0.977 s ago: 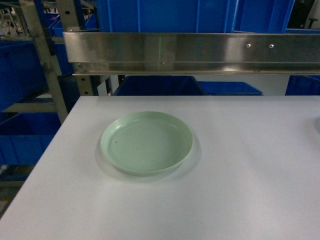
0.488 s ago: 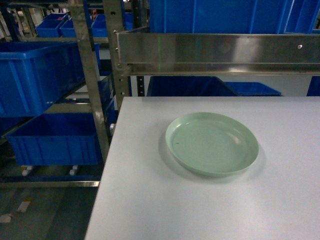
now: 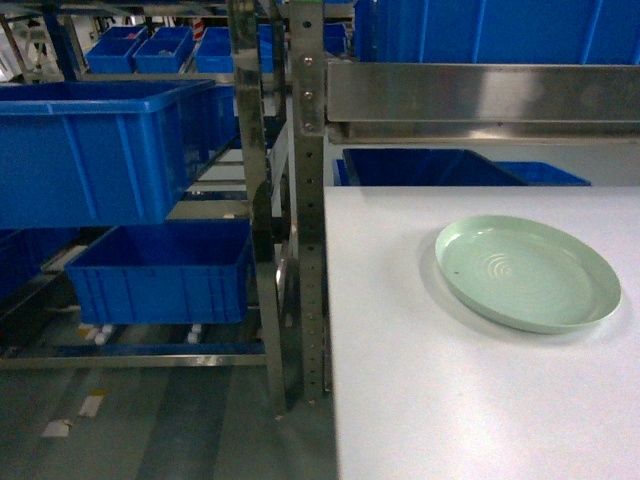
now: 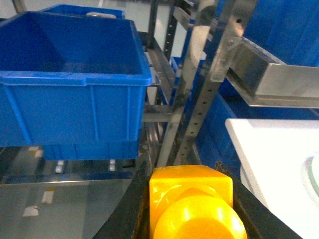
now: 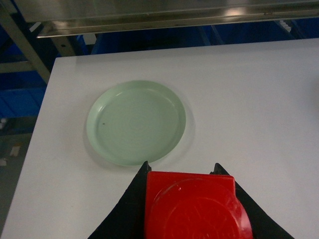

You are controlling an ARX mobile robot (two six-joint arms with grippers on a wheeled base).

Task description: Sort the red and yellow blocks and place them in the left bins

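Carrying step: the left gripper [image 4: 192, 209] is clamped on the yellow block [image 4: 192, 201], the right gripper [image 5: 192, 204] on the red block [image 5: 192, 206]. Next, I judge, the yellow block must travel over the blue crate's [image 4: 75, 77] rim and be let go.

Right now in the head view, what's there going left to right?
Upper blue bin → lower blue bin → steel rack posts → white table → green plate.

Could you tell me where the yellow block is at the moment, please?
The yellow block is clamped in the left gripper, seen in the left wrist view, off the white table's left edge, facing the blue crate on the rack.
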